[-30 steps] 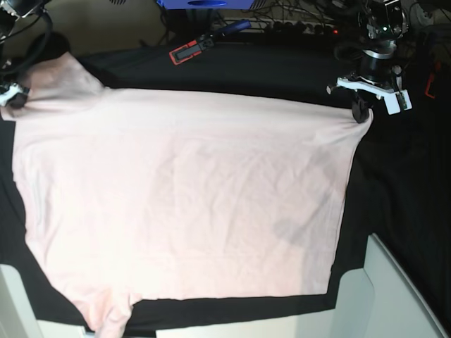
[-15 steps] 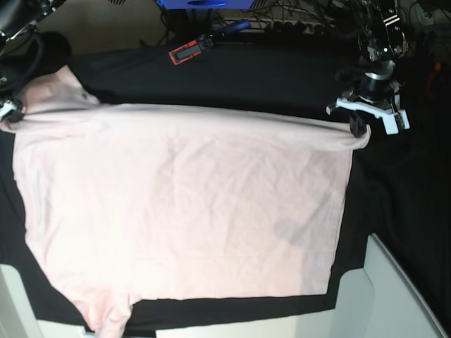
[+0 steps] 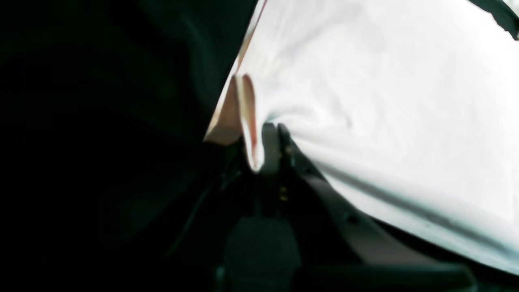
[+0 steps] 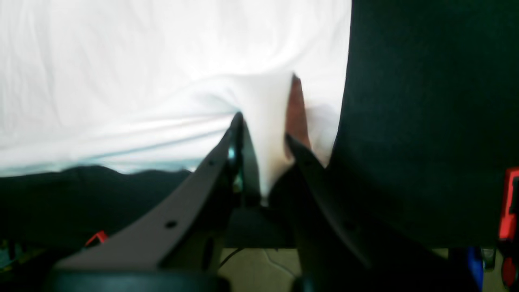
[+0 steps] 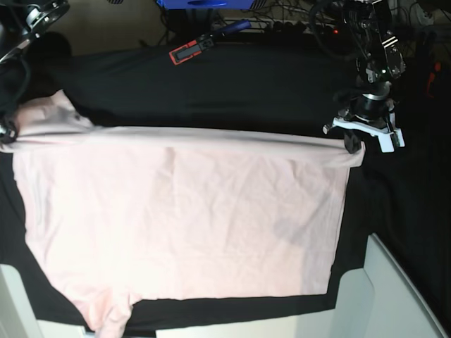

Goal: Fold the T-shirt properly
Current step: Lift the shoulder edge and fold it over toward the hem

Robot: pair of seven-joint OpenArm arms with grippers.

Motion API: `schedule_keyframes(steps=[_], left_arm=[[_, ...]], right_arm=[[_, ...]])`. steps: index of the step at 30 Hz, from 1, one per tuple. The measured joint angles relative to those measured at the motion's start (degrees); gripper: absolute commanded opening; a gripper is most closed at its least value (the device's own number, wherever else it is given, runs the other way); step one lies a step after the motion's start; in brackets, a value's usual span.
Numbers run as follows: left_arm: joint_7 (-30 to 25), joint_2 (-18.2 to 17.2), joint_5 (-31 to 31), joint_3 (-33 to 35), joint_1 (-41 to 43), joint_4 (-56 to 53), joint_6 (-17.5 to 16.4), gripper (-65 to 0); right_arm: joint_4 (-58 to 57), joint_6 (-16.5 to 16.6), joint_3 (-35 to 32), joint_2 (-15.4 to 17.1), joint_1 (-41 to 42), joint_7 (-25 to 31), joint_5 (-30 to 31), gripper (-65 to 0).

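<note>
The pale pink T-shirt [image 5: 190,218] lies spread, plain side up, on the black table cloth [image 5: 246,84]. Its far edge is lifted and stretched in a straight line between my two grippers. At the right of the base view my left gripper [image 5: 350,143] is shut on the shirt's far right corner. The left wrist view shows that gripper [image 3: 271,150] pinching a bunched fold of T-shirt [image 3: 385,101]. My right gripper [image 5: 5,132] sits at the left edge by the sleeve. In the right wrist view this gripper [image 4: 263,162] is shut on a tuck of T-shirt [image 4: 121,81].
A red and black tool [image 5: 189,51] and a blue-handled tool [image 5: 229,29] lie at the far edge of the cloth, below a blue box [image 5: 208,3]. Cables crowd the far right. White panels stand at the near right [image 5: 394,296] and near left [image 5: 14,303].
Both grippers have drawn the shirt's far edge toward the near side, so the stretched fold line sits lower in the base view. More black cloth shows behind it.
</note>
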Motion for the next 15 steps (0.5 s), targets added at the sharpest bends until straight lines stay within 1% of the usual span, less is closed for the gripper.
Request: schedule_keyframes(steps=[6, 8, 13, 15], left_arm=[[0.15, 0.04, -0.13, 0.09, -3.26, -2.71, -0.07, -65.0], [0.15, 0.02, -0.09, 0.09, -4.02, -3.41, 0.02, -65.0], [-0.15, 0.02, 0.07, 0.11, -6.67, -4.68, 0.15, -65.0], [-0.15, 0.02, 0.24, 0.07, -8.11, -6.21, 0.22, -65.0]], right_arm=[[-3.82, 0.00, -0.02, 2.34, 3.52, 0.26, 0.11, -65.0], [-4.46, -0.07, -1.46, 2.43, 3.78, 0.22, -0.46, -65.0], [-4.79, -0.09, -4.81, 2.40, 4.92, 3.10, -0.37, -65.0], [-4.81, -0.09, -5.95, 2.34, 5.35, 3.43, -0.44, -65.0]])
